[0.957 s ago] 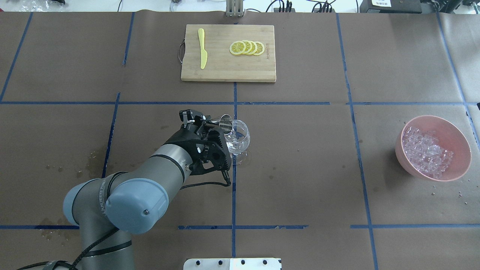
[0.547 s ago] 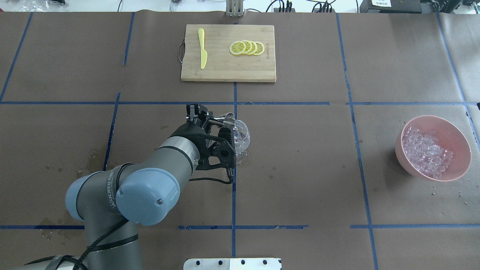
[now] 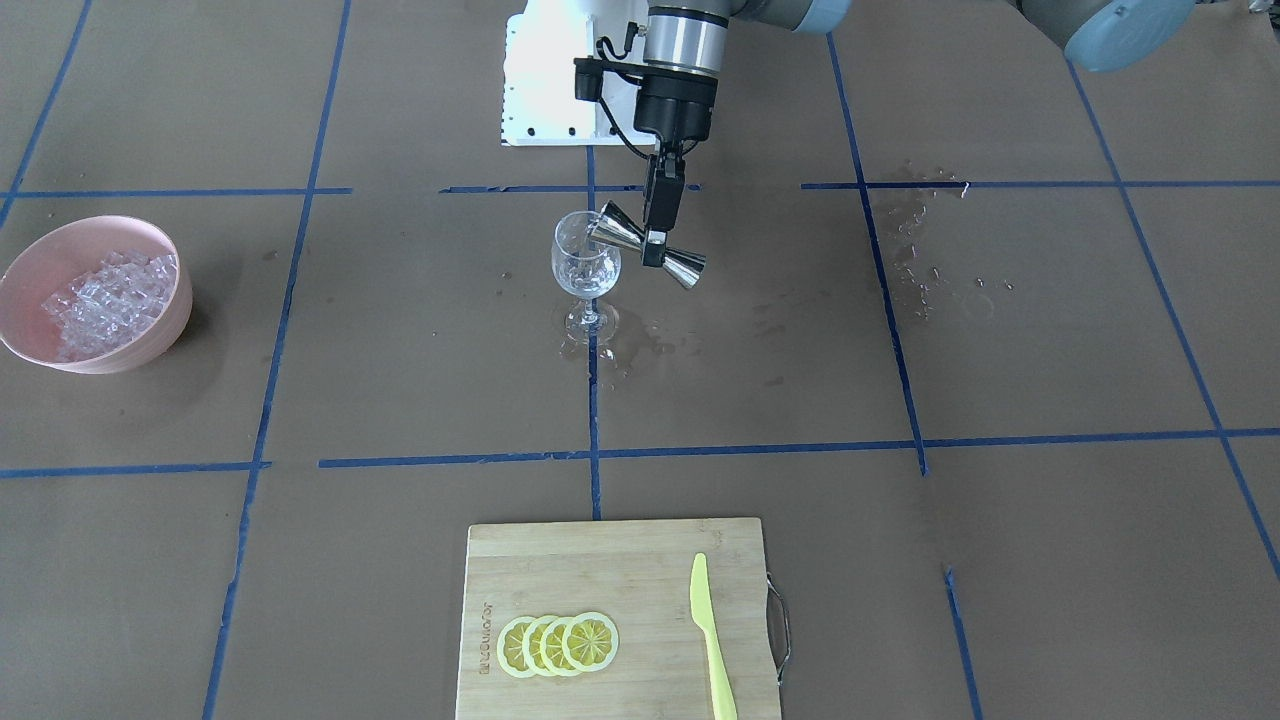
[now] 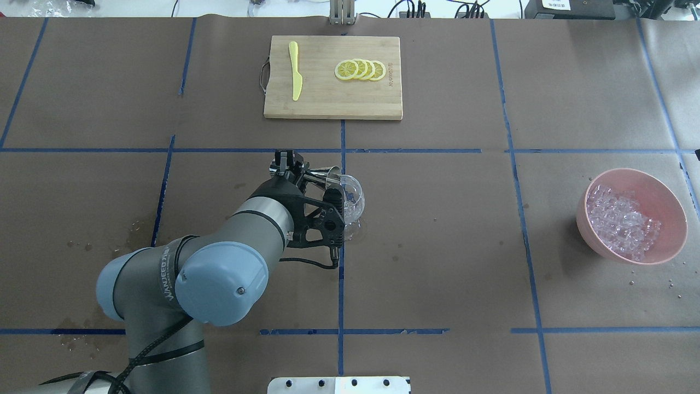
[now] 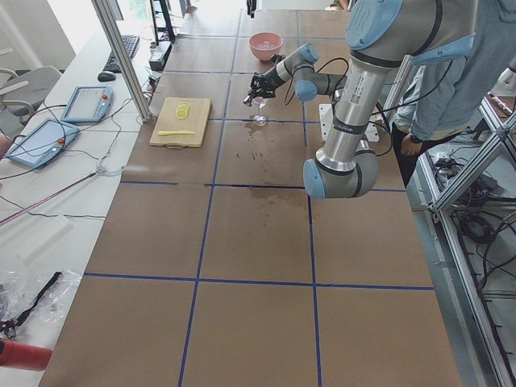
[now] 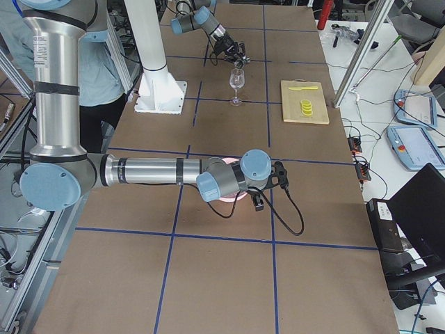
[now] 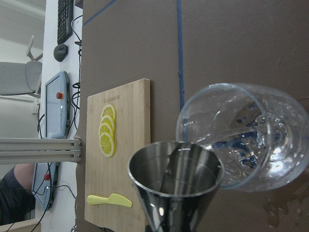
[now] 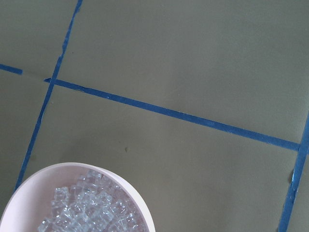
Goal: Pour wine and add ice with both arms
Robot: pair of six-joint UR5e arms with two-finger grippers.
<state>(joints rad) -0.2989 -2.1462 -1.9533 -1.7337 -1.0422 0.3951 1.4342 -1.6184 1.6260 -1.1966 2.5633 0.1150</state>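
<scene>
Overhead exterior view: a brown paper table (image 4: 437, 246), gridded with blue tape and damp-stained. At centre, the left gripper (image 3: 655, 248) pinches a shiny steel jigger (image 3: 680, 266) tipped over a clear stemmed glass (image 3: 585, 270) holding colourless wine (image 7: 251, 154). Glassy ice (image 4: 620, 219) cubes fill a pink bowl (image 4: 670, 219) far right. Whether the right gripper (image 6: 259, 200) has its fingers spread, I cannot tell.
</scene>
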